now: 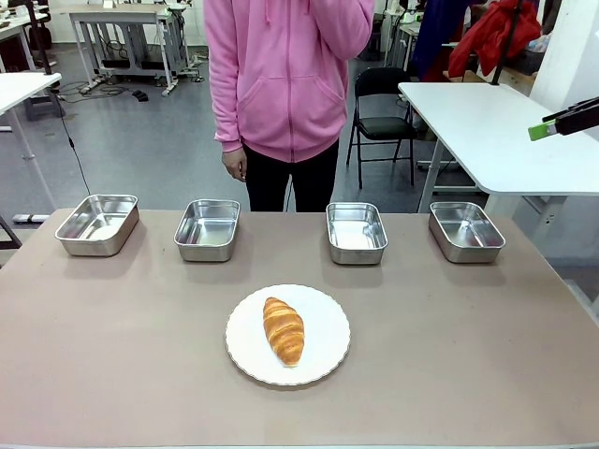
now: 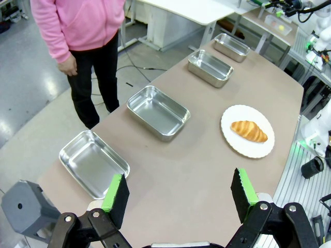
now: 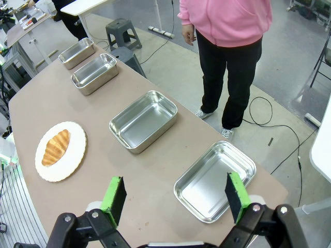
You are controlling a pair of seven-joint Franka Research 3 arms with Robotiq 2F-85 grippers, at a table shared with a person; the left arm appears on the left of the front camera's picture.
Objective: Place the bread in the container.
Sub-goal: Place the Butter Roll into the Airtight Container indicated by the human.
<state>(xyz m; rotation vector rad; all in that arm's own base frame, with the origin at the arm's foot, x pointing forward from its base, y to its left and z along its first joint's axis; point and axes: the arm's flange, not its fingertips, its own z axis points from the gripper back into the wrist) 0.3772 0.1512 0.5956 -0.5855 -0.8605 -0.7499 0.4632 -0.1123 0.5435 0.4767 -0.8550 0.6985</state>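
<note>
The bread point(image 1: 284, 330), a golden-brown croissant, lies on a round white plate point(image 1: 323, 355) near the table's front middle. Several shiny steel pans stand empty in a row behind it, any of them possibly the container: far left point(image 1: 97, 224), left of middle point(image 1: 208, 229), right of middle point(image 1: 356, 232), far right point(image 1: 465, 231). My left gripper point(image 2: 179, 191) hangs open, high over the table's left end, with the bread point(image 2: 249, 130) far ahead. My right gripper point(image 3: 175, 196) is open above the right end, over the nearest pan point(image 3: 214, 181); its green tip point(image 1: 543, 129) shows at upper right.
A person in a pink hoodie point(image 1: 285, 75) stands at the far side, one hand point(image 1: 234, 165) hanging down. A white table point(image 1: 487, 131) and a black chair point(image 1: 382, 103) stand behind on the right. The brown tabletop point(image 1: 122, 337) lies bare around the plate.
</note>
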